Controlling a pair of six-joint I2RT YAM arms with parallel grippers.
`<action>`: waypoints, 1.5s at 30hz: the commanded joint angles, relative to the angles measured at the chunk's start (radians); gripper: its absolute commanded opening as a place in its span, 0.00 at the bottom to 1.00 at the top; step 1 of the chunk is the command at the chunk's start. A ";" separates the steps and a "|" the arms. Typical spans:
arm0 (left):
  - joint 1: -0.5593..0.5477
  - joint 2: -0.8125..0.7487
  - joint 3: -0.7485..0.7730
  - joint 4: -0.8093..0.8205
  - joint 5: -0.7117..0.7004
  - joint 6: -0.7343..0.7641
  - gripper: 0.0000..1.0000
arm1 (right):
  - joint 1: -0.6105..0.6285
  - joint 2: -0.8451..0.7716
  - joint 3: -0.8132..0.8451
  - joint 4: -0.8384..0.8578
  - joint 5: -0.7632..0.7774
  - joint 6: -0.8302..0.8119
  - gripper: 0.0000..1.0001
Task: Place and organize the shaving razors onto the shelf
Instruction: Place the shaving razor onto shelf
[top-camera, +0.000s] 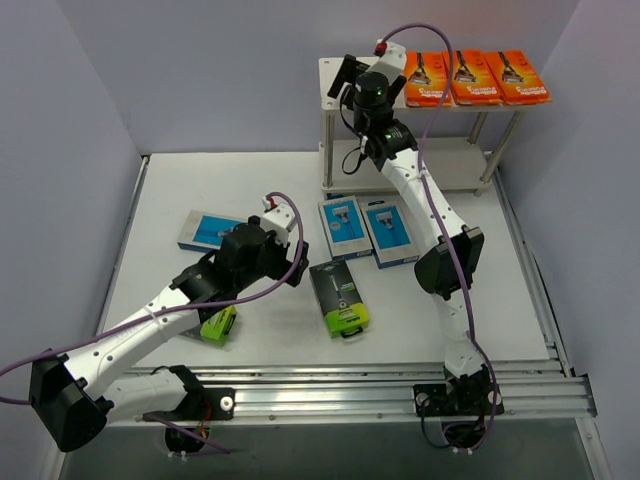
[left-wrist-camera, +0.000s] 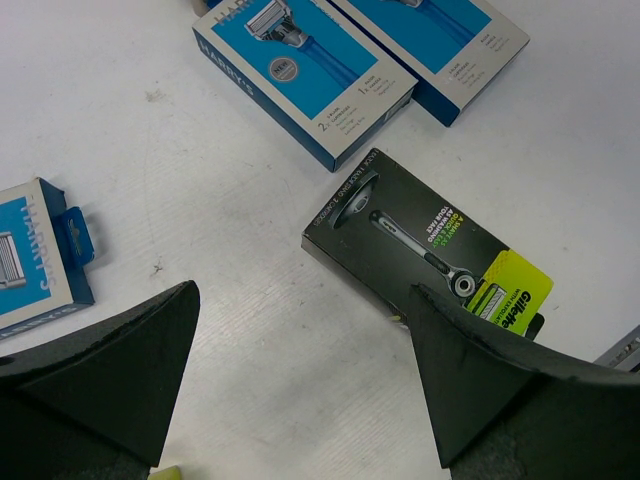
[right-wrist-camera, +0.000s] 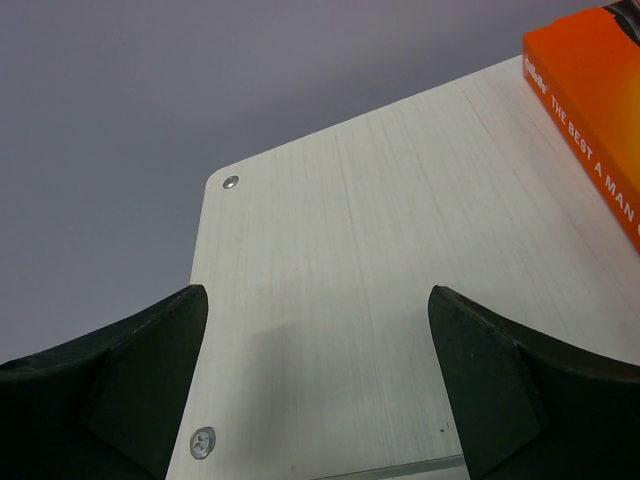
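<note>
Nearest you: one black pack (top-camera: 218, 325), lime end showing, lies partly under your left arm (top-camera: 150, 320). Left jaws are wide open and empty, hovering over the surface (top-camera: 200, 190) just beside the second black pack (left-wrist-camera: 420, 240). Beyond it, a light blue pack (top-camera: 343, 227) lies beside another blue pack (top-camera: 390, 232), with a third blue pack (top-camera: 210, 230) off to the left. Farthest is the shelf (top-camera: 335, 85). Three orange packs (top-camera: 472, 77) sit in a row on the right of the top board. Right jaws are wide open and empty, over the bare left end.
</note>
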 joint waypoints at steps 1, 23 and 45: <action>-0.002 0.003 0.046 0.006 0.012 0.004 0.94 | -0.013 0.027 0.022 -0.002 0.041 0.017 0.87; -0.003 0.009 0.047 0.006 0.023 -0.004 0.94 | -0.070 -0.008 -0.012 -0.002 0.005 0.029 0.87; -0.005 0.017 0.047 0.004 0.035 -0.007 0.94 | -0.108 -0.012 -0.029 -0.032 -0.024 0.041 0.86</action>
